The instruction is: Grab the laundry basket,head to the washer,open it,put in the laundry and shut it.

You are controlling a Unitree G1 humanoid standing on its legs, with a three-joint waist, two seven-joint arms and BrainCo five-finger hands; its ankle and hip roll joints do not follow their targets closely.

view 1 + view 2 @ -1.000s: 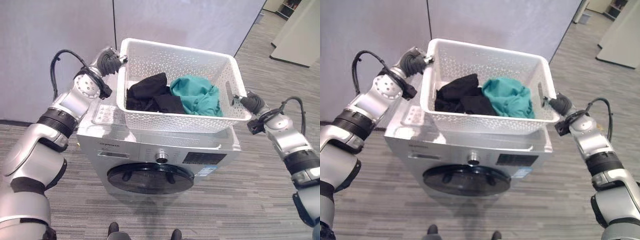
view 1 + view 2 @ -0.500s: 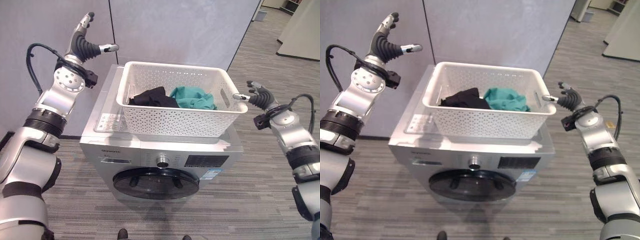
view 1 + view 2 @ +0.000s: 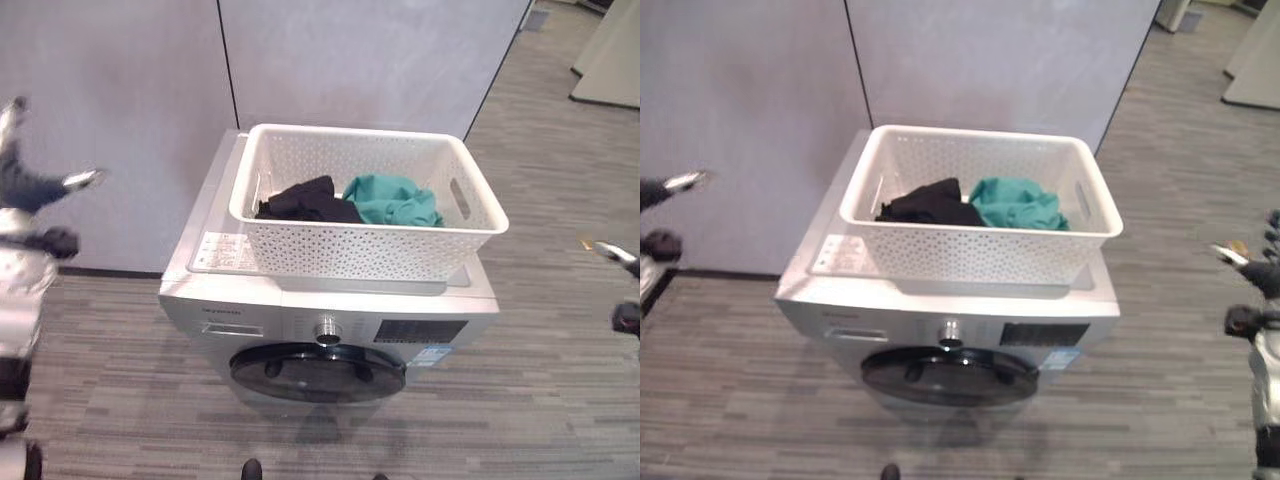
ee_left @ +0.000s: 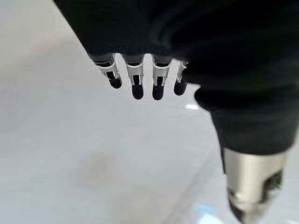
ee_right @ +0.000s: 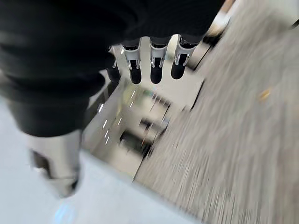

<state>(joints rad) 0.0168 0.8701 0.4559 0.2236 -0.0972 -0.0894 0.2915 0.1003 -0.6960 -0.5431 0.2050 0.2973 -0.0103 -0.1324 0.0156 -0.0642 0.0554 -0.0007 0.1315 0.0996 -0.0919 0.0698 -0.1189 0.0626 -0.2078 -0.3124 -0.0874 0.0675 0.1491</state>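
While the basket [image 3: 370, 205] with laundry [image 3: 350, 200] sits on the washer [image 3: 330, 320] | left hand [image 3: 25, 185] and right hand [image 3: 1252, 268] spread, empty, well off to the sides | step: open door [image 3: 318, 372] | next: reach low for it

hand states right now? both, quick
Left hand: open, fingers straight, holding nothing, out to the left of the washer.
Right hand: open, holding nothing, off to the right of the basket.

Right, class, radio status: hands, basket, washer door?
Left hand and right hand open, out wide, holding nothing. Laundry basket sits on washer top, black and teal clothes inside. Washer door shut, nothing blocking it.
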